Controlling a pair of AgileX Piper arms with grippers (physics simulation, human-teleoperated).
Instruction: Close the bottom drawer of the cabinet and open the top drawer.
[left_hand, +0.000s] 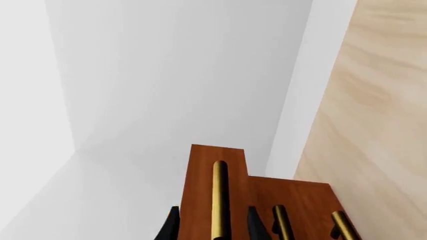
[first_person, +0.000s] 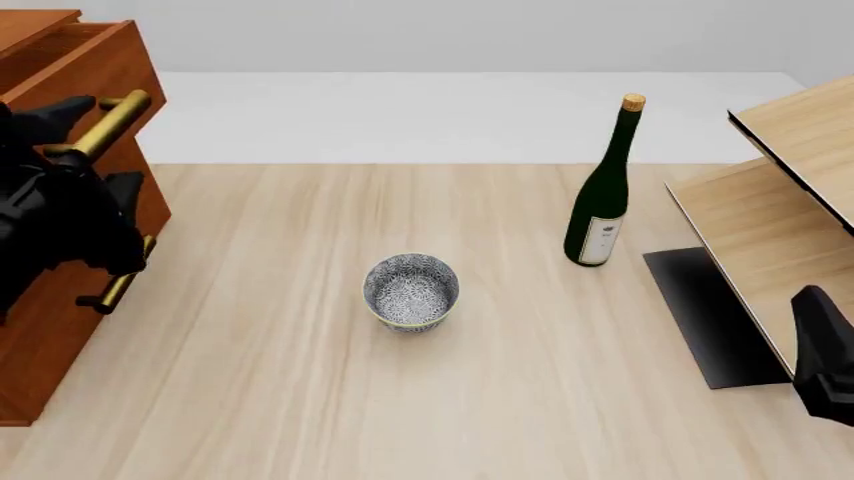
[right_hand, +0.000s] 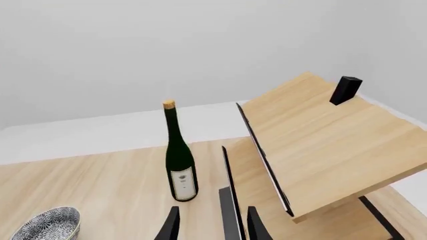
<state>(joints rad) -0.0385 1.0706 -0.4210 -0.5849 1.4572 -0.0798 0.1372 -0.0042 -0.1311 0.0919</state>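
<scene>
Looking at the cabinet (first_person: 54, 300) on the far left of the table, you seem well into the second half; the top drawer (first_person: 94, 60) sticks out past the fronts below it, so it's partly open, while the bottom drawer (left_hand: 343, 222) looks pushed in, though I can't see it fully; your left gripper (left_hand: 212, 227) has its fingers spread either side of the top brass handle (left_hand: 219, 200), not visibly pinching it; over on the right, the right gripper (right_hand: 211, 225) sits open, holding nothing, near the pale shelf (right_hand: 320, 145).
</scene>
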